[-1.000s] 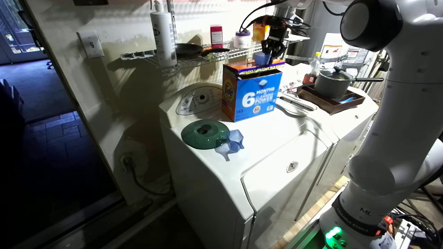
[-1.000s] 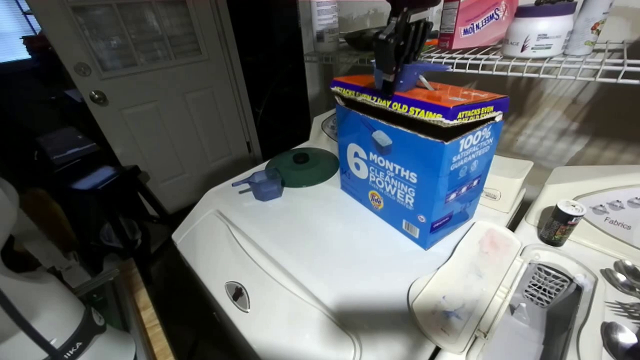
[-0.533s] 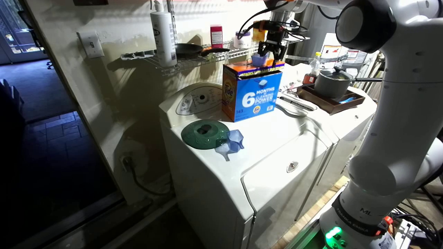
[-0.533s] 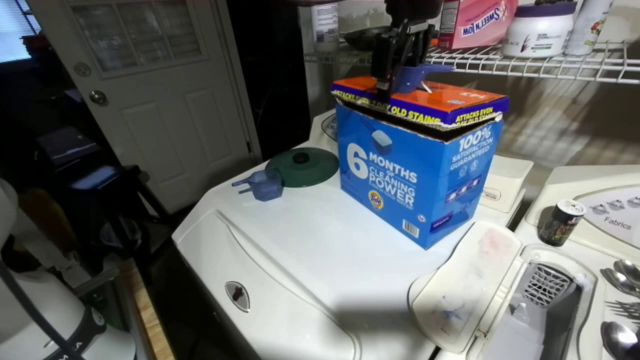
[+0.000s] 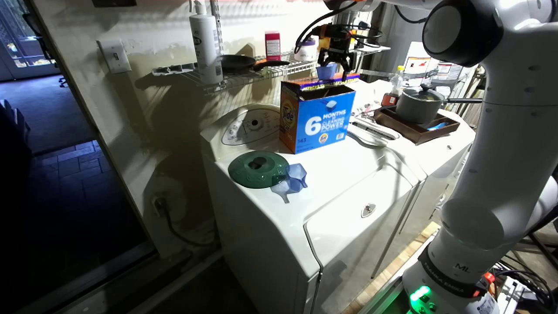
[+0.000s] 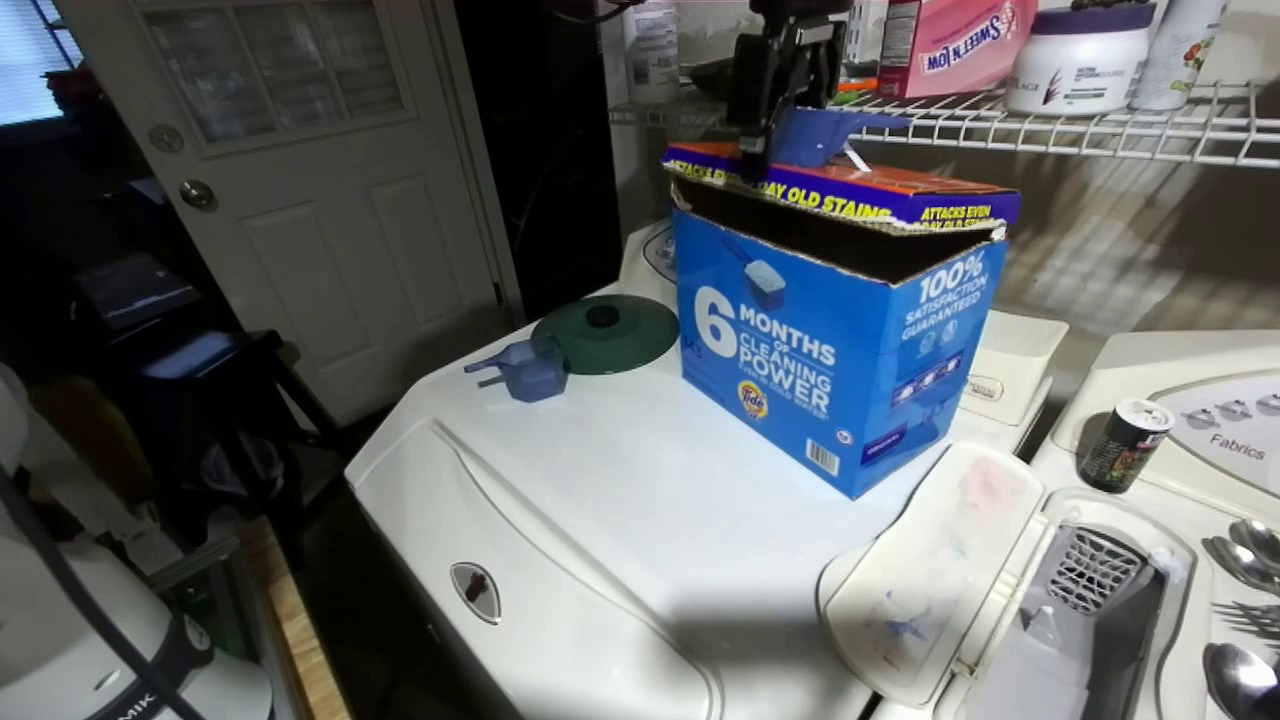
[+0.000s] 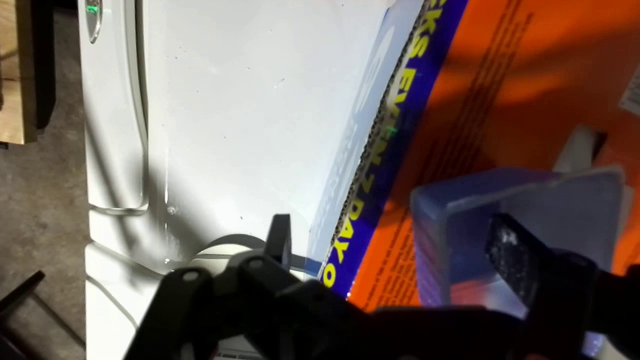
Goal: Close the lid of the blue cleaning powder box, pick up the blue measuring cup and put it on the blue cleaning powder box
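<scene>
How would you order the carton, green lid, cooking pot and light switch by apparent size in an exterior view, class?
Largest: carton
Next: green lid and cooking pot, too alike to rank
Smallest: light switch

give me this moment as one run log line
gripper: open, above blue box; blue measuring cup: on lid; lid: ajar, front gap showing; second blue cup: on white appliance

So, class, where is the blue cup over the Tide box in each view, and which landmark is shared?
In an exterior view: blue cup, upper part, just right of centre.
In an exterior view: blue cup, right of centre, near the top.
Wrist view: blue cup, lower right.
Shared landmark: yellow lettering on purple.
</scene>
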Available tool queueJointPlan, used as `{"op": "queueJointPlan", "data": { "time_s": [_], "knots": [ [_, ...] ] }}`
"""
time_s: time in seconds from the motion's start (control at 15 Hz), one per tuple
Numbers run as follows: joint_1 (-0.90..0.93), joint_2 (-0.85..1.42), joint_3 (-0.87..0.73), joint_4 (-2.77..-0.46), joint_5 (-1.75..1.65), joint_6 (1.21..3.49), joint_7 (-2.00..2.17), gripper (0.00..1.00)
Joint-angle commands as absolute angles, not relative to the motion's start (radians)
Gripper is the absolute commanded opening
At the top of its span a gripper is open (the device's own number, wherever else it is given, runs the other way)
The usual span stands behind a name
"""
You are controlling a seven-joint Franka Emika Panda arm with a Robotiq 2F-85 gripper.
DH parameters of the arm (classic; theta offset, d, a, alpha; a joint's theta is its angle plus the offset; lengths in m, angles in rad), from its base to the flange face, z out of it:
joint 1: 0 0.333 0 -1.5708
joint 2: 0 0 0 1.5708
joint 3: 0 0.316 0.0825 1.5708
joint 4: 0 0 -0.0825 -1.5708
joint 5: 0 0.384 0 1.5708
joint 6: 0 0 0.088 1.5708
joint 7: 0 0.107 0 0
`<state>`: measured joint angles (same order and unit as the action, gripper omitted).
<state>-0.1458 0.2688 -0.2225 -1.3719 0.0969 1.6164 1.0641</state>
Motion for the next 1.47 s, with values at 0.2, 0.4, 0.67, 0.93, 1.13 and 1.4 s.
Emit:
{"op": "queueJointPlan", "data": {
  "time_s": [0.2,0.4,0.67,0.93,1.13,1.4],
  "knots": [
    [-0.094,0.219,-0.22,-1.402,-0.016,1.69,1.068,1.0],
    [-0.073,0.2,-0.219,-1.42,-0.063,1.728,1.072,1.0],
    [-0.039,0.159,-0.217,-1.451,-0.14,1.765,1.079,1.0],
    [0.0,0.098,-0.21,-1.498,-0.211,1.776,1.09,1.0],
    [0.023,0.051,-0.2,-1.518,-0.266,1.742,1.071,1.0],
    [-0.007,0.0,-0.135,-1.526,-0.403,1.7,0.981,1.0]
  ]
}}
